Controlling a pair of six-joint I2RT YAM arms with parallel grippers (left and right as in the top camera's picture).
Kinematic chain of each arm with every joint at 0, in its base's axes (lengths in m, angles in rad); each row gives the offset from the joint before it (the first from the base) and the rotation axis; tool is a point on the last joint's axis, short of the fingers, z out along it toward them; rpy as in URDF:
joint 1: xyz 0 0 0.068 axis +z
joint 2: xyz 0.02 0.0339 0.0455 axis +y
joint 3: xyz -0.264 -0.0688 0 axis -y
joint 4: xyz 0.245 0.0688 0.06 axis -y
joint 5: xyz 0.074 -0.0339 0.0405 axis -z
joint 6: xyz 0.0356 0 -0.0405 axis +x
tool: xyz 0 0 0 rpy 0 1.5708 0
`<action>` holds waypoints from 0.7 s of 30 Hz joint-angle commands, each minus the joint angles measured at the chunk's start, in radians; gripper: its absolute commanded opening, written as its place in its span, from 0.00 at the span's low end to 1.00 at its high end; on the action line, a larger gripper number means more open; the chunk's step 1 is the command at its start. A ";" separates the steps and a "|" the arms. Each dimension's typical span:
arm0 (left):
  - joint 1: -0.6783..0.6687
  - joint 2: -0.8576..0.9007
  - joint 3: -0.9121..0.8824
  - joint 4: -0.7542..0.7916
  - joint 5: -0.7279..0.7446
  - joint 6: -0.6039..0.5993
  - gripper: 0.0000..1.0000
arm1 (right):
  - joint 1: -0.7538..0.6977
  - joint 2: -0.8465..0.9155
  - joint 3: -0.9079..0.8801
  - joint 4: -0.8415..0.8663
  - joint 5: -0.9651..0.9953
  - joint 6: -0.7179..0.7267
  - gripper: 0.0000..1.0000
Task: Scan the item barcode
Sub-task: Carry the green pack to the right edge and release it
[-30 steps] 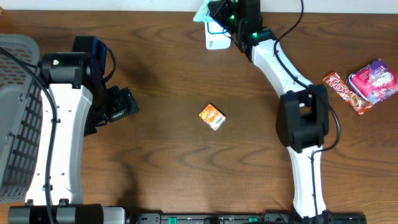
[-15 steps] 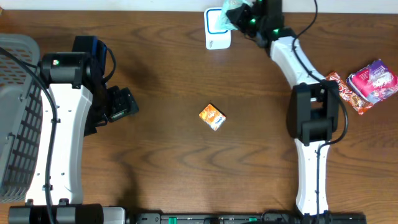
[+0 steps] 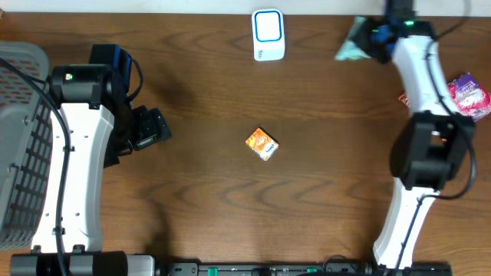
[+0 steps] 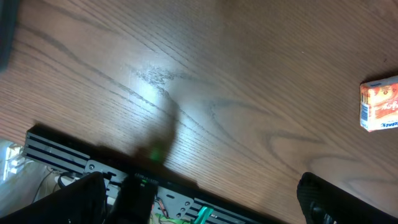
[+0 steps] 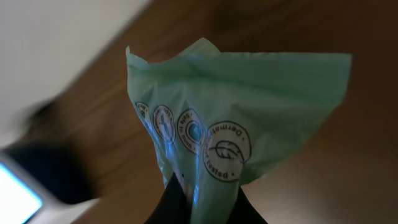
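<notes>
The worktop [image 3: 207, 92] is wide, and the only reading point on it is the scanner [image 3: 268, 34] at its far edge. Every move should therefore be judged against that white and blue unit. The right arm [image 3: 418, 69] reaches out to the scanner's right and holds the green packet [image 5: 249, 106] above the wood, well apart from the scanner window. For a good read, I would bring the packet over the window with its barcode side facing down and pause there. No barcode shows in the wrist view (only a row of round printed seals), so the wrist may need to roll first. The packet is soft film pinched at one corner, so it will likely sag and flutter. A slow, level pass would keep the code flat enough to register.

The left pincer [image 3: 157, 126] is released with its jaws as wide as they go. It holds nothing and sits far to the scanner's left, nearer the robot. The right pincer [image 5: 205, 208] is clenched on a gathered corner of the green packet, with its dark fingers almost meeting around the film.

The small orange box [image 3: 261, 143] lies loose on the wood straight out from the scanner toward the robot, and neither pincer touches it.
</notes>
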 commanded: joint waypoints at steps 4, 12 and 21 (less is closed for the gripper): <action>0.002 0.004 -0.002 -0.002 -0.016 -0.005 0.98 | -0.085 -0.011 0.023 -0.164 0.430 -0.084 0.09; 0.002 0.004 -0.002 -0.002 -0.016 -0.005 0.98 | -0.167 0.011 0.017 -0.225 0.426 -0.098 0.70; 0.002 0.004 -0.002 -0.002 -0.016 -0.005 0.98 | -0.161 0.011 0.009 -0.230 0.233 -0.229 0.77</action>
